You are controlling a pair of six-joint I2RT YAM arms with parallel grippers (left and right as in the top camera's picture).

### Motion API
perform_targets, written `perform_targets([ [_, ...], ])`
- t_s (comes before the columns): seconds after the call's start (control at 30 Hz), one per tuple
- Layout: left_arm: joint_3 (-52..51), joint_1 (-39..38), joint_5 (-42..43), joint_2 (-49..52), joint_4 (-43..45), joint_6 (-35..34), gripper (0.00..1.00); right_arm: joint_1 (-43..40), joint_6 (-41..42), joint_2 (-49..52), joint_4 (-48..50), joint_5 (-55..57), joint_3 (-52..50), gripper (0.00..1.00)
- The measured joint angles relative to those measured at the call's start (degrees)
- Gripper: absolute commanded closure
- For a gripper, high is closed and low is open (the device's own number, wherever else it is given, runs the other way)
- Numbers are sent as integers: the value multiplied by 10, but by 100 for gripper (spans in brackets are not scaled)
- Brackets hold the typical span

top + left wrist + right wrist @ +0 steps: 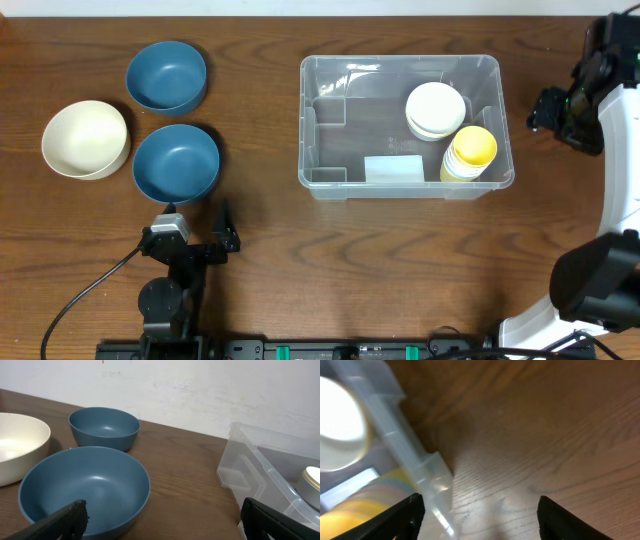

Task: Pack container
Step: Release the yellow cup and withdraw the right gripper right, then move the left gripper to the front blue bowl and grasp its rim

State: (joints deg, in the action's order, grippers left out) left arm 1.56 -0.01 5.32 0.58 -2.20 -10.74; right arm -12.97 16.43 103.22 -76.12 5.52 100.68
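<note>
Overhead: the container (330, 160) sits right of centre on the surface (400, 260). Left wrist: the left gripper (164, 507) is spread wide before a blue bowl (85, 485). Right wrist: the right gripper (480, 505) is parted and empty, beside the container's corner.

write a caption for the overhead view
Clear container holds white stack and yellow stack; cream bowl and two blue bowls sit outside

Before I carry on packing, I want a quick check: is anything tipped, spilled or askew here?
Nothing stands out. The container sits level on the table, a white stack and a yellow stack in its right end. The far blue bowl, near blue bowl and cream bowl stand upright to its left; nothing spilled.
</note>
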Motion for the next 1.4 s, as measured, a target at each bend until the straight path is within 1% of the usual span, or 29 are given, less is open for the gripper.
perform_targets([
  [0.1, 0, 0, 0, 0, 0, 0, 2, -16, 2, 1, 27, -1, -30, 20],
  [0.13, 0, 0, 0, 0, 0, 0, 2, -22, 4, 1, 36, -1, -38, 17],
  [0.2, 0, 0, 0, 0, 0, 0, 2, -32, 10, 1, 50, -1, -55, 3],
  [0.23, 0, 0, 0, 0, 0, 0, 2, -36, 13, 1, 56, -1, -65, 1],
  [0.43, 0, 0, 0, 0, 0, 0, 2, -41, 31, 1, 61, -2, -116, 1],
  [0.67, 1, 0, 18, 0, -6, -3, 2, -41, 38, 1, 62, -1, -128, 1],
  [0.7, 5, 0, 22, 0, -18, -8, 2, -41, 38, 1, 62, -1, -128, 1],
  [0.83, 49, 0, 39, 2, -143, -22, 2, -41, 40, 1, 63, -1, -128, 1],
  [0.9, 70, 0, 45, 11, -189, -26, 2, -41, 40, 1, 63, -1, -128, 1],
  [1.0, 133, 0, 50, 46, -231, -28, 2, -41, 40, 1, 63, -1, -128, 1],
  [1.13, 279, 0, 52, 138, -289, -28, 2, -41, 40, 1, 63, -2, -128, 1],
  [1.33, 504, 0, 52, 325, -442, 7, 2, -41, 40, 1, 63, -3, -130, 1],
  [1.4, 586, 0, 52, 400, -516, 34, 2, -41, 40, 1, 63, -3, -131, 1],
])
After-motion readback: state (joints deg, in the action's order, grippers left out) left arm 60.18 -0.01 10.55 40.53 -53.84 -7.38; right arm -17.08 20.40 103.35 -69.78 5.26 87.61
